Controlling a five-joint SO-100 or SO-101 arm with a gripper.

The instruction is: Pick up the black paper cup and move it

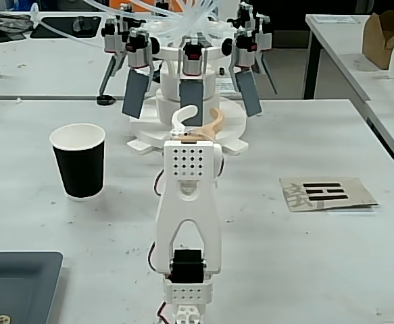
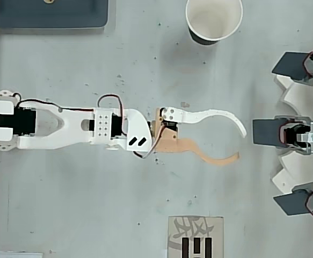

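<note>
In the fixed view the cup (image 1: 79, 160) stands upright on the grey table (image 1: 305, 256), left of the arm (image 1: 186, 223) and well apart from it, with bare tabletop all round it. A dark tray (image 1: 17, 283) fills the near left corner. A printed card (image 1: 326, 194) lies flat to the right. Behind the arm a white machine (image 1: 190, 81) with grey paddles takes up the middle of the far side. The table's right edge runs diagonally past the card, and other tables lie beyond. The arm stretches away from the camera, low and straight.

In the overhead view the cup (image 2: 213, 20) sits at the top edge, its white inside showing, clear of everything. The arm (image 2: 70, 124) lies level from left to right. The gripper (image 2: 240, 145) is spread wide and empty, a white finger (image 2: 215, 114) above and a tan one (image 2: 212, 157) below, tips near the machine (image 2: 298, 134). The card (image 2: 195, 236) lies at the bottom, the tray (image 2: 49, 13) top left.
</note>
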